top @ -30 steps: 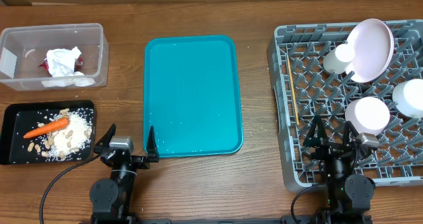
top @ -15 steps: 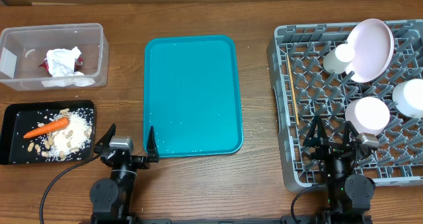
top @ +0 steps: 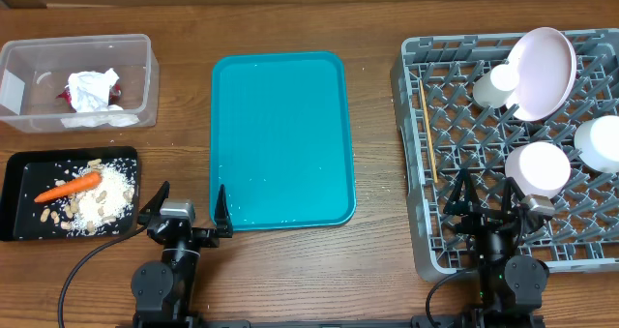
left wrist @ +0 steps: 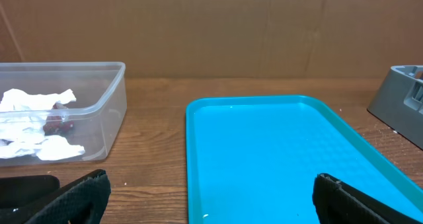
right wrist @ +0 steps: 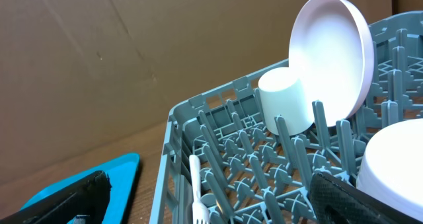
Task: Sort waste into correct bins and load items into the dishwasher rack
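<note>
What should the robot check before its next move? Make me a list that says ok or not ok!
1. The teal tray has no dishes or big scraps on it: ok.
2. The carrot and crumbs lie in the black tray: ok.
3. The napkins lie in the clear tub: ok.
4. The plate, cup, bowls and fork sit in the rack: ok.
5. The left gripper and right gripper are open and hold nothing: ok.
6. Whether the tiny specks on the teal tray are crumbs or water: cannot tell.
</note>
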You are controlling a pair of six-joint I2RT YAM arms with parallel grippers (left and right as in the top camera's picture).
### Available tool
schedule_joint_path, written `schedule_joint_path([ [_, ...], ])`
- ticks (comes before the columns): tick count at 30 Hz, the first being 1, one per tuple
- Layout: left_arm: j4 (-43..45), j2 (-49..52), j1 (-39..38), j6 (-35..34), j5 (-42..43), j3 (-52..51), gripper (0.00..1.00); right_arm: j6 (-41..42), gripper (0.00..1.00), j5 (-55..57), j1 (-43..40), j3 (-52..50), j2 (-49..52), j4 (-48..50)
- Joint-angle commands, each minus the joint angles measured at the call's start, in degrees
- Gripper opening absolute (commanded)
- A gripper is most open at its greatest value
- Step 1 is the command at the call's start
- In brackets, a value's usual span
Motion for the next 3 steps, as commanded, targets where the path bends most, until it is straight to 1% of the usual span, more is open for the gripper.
schedule_joint_path([
  [1, -0.17, -0.66, 0.46, 1.29, -0.83, -0.2, 1.0, -0.35, 1.0, -0.07, -0.15, -0.61, -0.52, 0.28],
  [3, -0.17, -0.66, 0.46, 1.29, -0.83, -0.2, 1.0, -0.35, 1.0, -0.07, -0.15, -0.61, -0.52, 0.28],
])
